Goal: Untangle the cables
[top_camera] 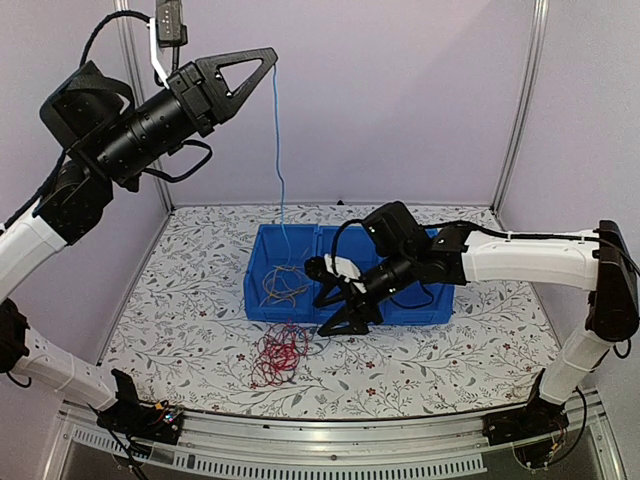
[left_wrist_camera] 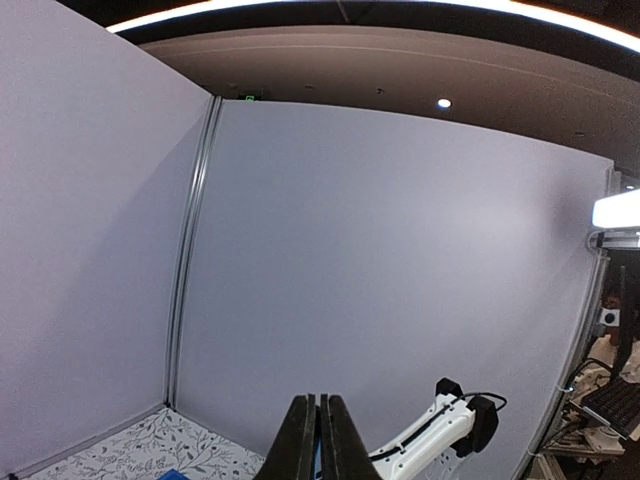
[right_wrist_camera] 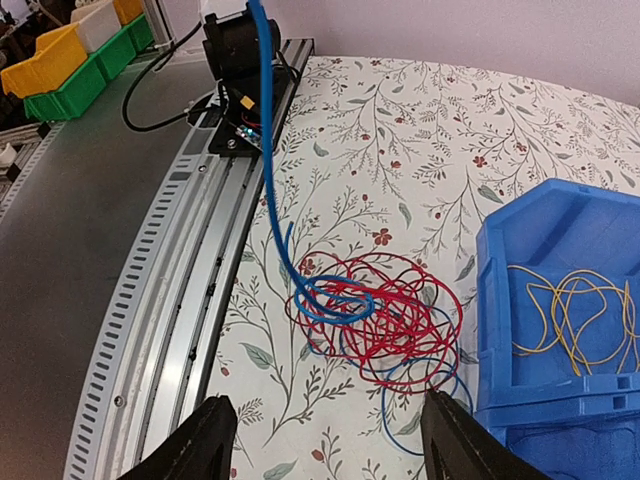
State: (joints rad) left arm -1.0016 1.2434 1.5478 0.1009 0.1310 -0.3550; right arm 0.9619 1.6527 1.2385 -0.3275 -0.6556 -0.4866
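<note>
The cables lie in two heaps, with one strand lifted. A red tangle (top_camera: pixel 280 352) (right_wrist_camera: pixel 420 310), with dark blue loops through it, rests on the table in front of the blue bin (top_camera: pixel 262 308) (right_wrist_camera: pixel 520 250). Yellow-tan wires (top_camera: pixel 285 285) (right_wrist_camera: pixel 570 315) lie inside the bin. My left gripper (top_camera: pixel 272 58) (left_wrist_camera: pixel 320 440) is raised high at the upper left, shut on a blue wire (top_camera: pixel 278 150) (right_wrist_camera: pixel 264 150) that hangs straight down and ends looped in the air. My right gripper (top_camera: pixel 325 312) (right_wrist_camera: pixel 330 440) hovers part open well above the table beside the tangle, holding nothing.
The bin has a second compartment (top_camera: pixel 425 300) under my right arm. The metal rail (right_wrist_camera: pixel 190 300) and the left arm's base (right_wrist_camera: pixel 240 50) run along the near table edge. Yellow and green bins (right_wrist_camera: pixel 60 60) stand off the table.
</note>
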